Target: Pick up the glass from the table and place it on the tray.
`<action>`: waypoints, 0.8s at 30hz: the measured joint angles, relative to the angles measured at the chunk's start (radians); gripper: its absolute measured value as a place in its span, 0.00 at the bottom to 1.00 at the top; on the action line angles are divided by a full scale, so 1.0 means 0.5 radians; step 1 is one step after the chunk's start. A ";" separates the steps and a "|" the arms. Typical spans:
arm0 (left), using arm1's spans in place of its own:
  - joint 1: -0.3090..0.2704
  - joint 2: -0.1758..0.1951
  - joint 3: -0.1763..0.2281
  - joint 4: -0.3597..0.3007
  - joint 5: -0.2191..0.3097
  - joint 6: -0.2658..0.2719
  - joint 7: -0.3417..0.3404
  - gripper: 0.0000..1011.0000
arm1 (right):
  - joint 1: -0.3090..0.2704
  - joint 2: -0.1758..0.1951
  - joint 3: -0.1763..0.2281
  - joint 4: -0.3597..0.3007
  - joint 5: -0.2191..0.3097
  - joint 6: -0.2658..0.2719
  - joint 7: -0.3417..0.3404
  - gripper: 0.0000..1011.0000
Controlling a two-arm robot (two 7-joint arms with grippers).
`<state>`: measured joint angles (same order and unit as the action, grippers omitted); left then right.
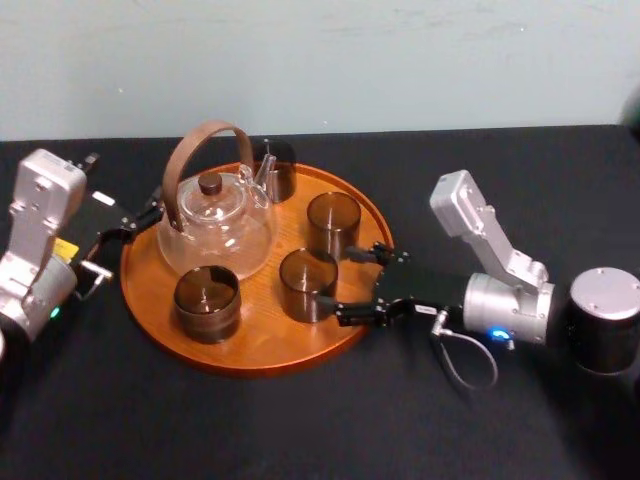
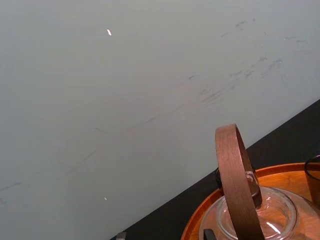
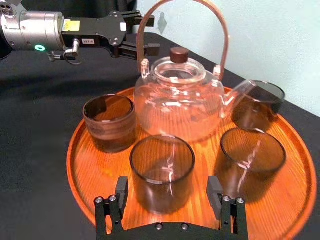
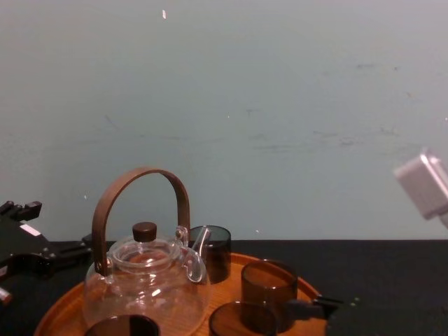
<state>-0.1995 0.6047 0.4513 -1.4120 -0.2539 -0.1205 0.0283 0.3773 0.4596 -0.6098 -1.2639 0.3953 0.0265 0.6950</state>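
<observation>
A round orange-brown tray [image 1: 250, 365] lies on the black table [image 1: 300, 430]. A smoky glass [image 1: 307, 283] stands upright on the tray's right part, near the rim. My right gripper [image 1: 346, 283] reaches over that rim and is open. In the right wrist view the glass [image 3: 161, 167] stands just ahead of the right gripper [image 3: 168, 185], and the fingers [image 3: 121, 187] do not touch it. My left gripper [image 1: 145, 215] rests open by the tray's left edge, close to the teapot's handle.
A glass teapot [image 1: 215, 225] with a brown arched handle stands at the tray's back left. Three more smoky glasses stand on the tray: at the right [image 1: 333, 222], front left [image 1: 207, 302] and back [image 1: 275, 165]. A pale wall [image 4: 280, 105] rises behind the table.
</observation>
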 joint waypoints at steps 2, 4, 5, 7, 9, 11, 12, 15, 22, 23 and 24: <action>0.000 0.000 0.000 0.000 0.000 0.000 0.000 0.99 | -0.044 0.048 0.024 -0.051 0.019 0.009 -0.008 0.99; 0.000 0.000 0.000 0.000 0.000 0.000 0.000 0.99 | -0.063 0.070 0.035 -0.074 0.029 0.011 -0.009 0.99; 0.000 0.000 0.000 0.000 0.000 0.000 0.000 0.99 | -0.072 0.081 0.040 -0.084 0.034 0.011 -0.009 0.99; 0.000 0.000 0.000 0.000 0.000 0.000 0.000 0.99 | -0.097 0.117 0.057 -0.114 0.050 0.010 -0.003 0.99; 0.000 0.000 0.000 0.000 0.000 0.000 0.000 0.99 | -0.113 0.142 0.067 -0.133 0.061 0.003 0.009 0.99; 0.000 0.000 0.000 0.000 0.000 0.000 0.000 0.99 | -0.133 0.176 0.084 -0.156 0.079 -0.010 0.025 0.99; 0.000 0.000 0.000 0.000 0.000 0.000 0.000 0.99 | -0.139 0.186 0.089 -0.162 0.086 -0.016 0.030 0.99; 0.000 0.000 0.000 0.000 0.000 0.000 0.000 0.99 | -0.162 0.226 0.117 -0.182 0.115 -0.040 0.048 0.99; 0.000 0.000 0.000 0.000 0.000 0.000 0.000 0.99 | -0.198 0.281 0.188 -0.194 0.173 -0.089 0.044 0.99; 0.000 0.000 0.000 0.000 0.000 0.000 0.000 0.99 | -0.201 0.285 0.208 -0.188 0.184 -0.098 0.033 0.99; 0.000 0.000 0.000 0.000 0.000 0.000 0.000 0.99 | -0.202 0.286 0.218 -0.183 0.189 -0.102 0.027 0.99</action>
<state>-0.1996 0.6047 0.4514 -1.4120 -0.2539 -0.1205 0.0283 0.2765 0.6024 -0.5009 -1.3556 0.4898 -0.0244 0.7084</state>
